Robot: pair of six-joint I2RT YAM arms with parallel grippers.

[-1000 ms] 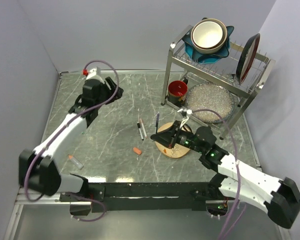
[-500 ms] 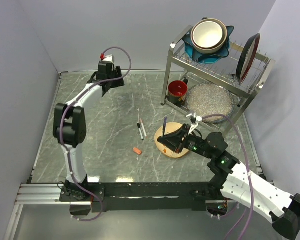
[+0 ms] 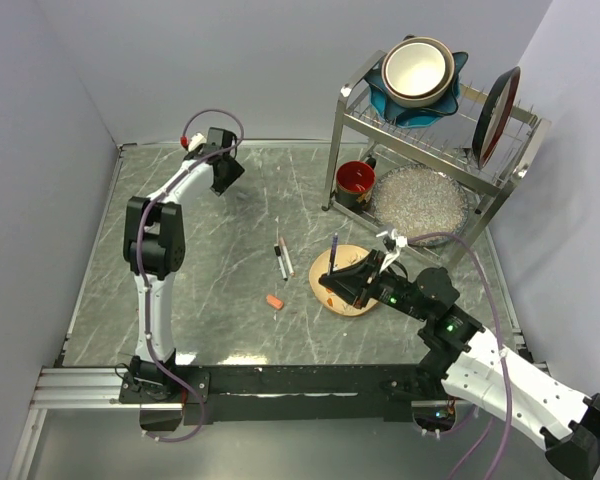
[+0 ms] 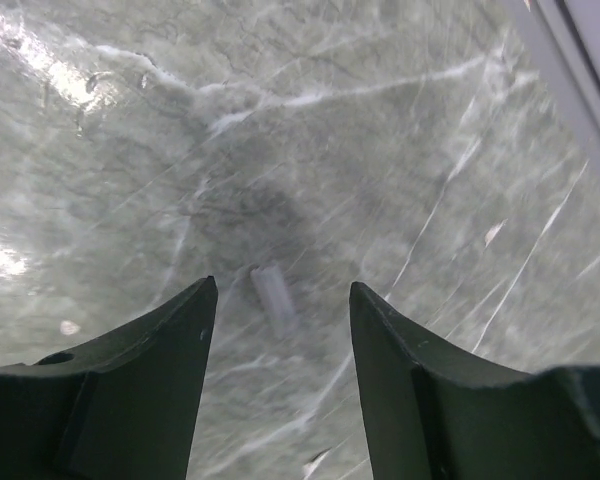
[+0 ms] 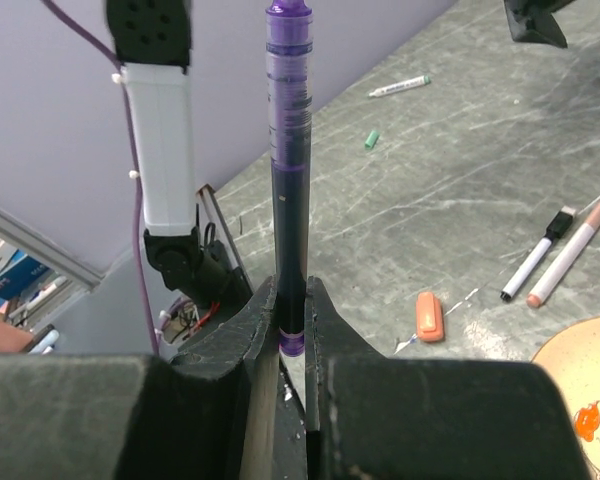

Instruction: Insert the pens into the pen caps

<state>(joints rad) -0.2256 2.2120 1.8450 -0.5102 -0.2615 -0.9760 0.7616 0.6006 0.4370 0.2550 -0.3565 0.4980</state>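
My right gripper [image 5: 292,290] is shut on a dark purple pen [image 5: 289,170] and holds it upright over the wooden disc [image 3: 352,300]; from above the pen [image 3: 334,252] rises out of the right gripper [image 3: 348,280]. Two white pens [image 3: 282,259] lie side by side on the table, one black-tipped [image 5: 536,257], one pinkish [image 5: 570,252]. An orange-red pen cap [image 3: 274,301] lies near them, also in the right wrist view [image 5: 429,315]. My left gripper [image 4: 281,290] stands open at the far back left [image 3: 220,166], above a pale pen cap [image 4: 273,298] on the table.
A green cap [image 5: 372,139] and a white pen [image 5: 400,86] lie beyond the left arm's base. At the back right a metal dish rack [image 3: 435,140] holds bowls and a plate, with a red cup [image 3: 356,179] and a glass dish [image 3: 420,200] beneath it.
The left arm came down at the far back left, and its jaws narrowed a little. The right gripper kept the purple pen upright and shifted slightly right.
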